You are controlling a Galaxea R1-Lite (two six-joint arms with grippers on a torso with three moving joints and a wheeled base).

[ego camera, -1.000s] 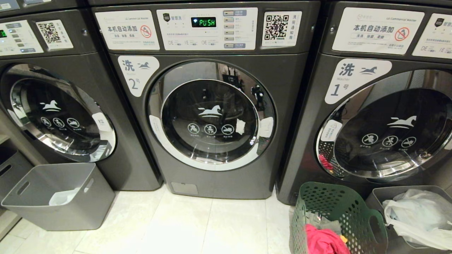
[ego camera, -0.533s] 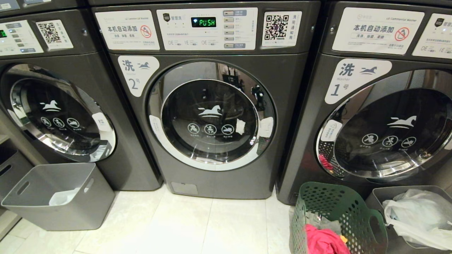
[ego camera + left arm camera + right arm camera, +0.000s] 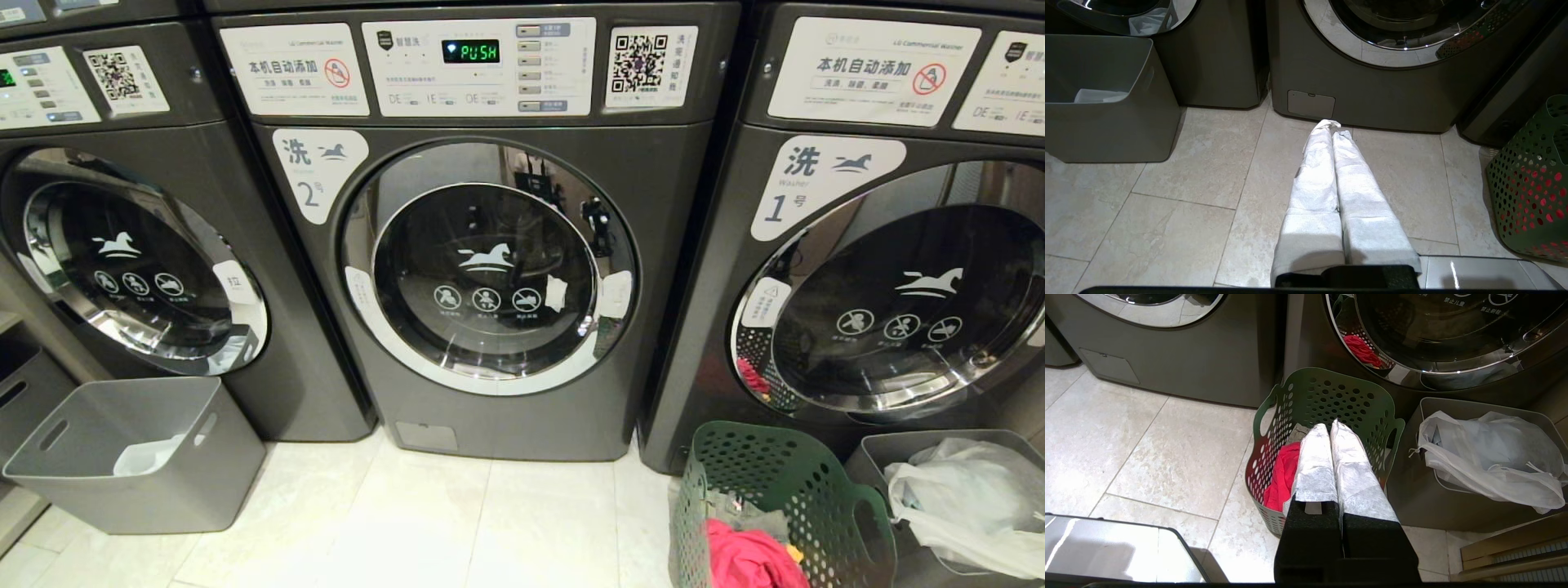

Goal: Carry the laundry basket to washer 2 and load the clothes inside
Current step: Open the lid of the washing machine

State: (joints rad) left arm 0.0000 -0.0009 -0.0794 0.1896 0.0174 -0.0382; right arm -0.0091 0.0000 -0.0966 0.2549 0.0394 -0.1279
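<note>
Washer 2 (image 3: 490, 269) stands in the middle of the head view with its round glass door closed and the display reading PUSH. The dark green laundry basket (image 3: 775, 482) sits on the floor to the right, in front of washer 1 (image 3: 890, 302). Inside it lie the clothes: a pink-red garment (image 3: 747, 559), a grey-green piece (image 3: 735, 510) and a speck of yellow-orange cloth (image 3: 794, 553). My right gripper (image 3: 1330, 425) hangs shut and empty above the basket (image 3: 1331, 396). My left gripper (image 3: 1333, 124) is shut over the floor in front of washer 2's base (image 3: 1372, 94). Neither arm shows in the head view.
A grey bin (image 3: 139, 453) with a white bag stands at the left in front of the unlabelled washer (image 3: 139, 261). Another grey bin (image 3: 922, 563) holding white plastic bags (image 3: 963, 498) is right of the basket. Pale floor tiles (image 3: 408, 523) lie before washer 2.
</note>
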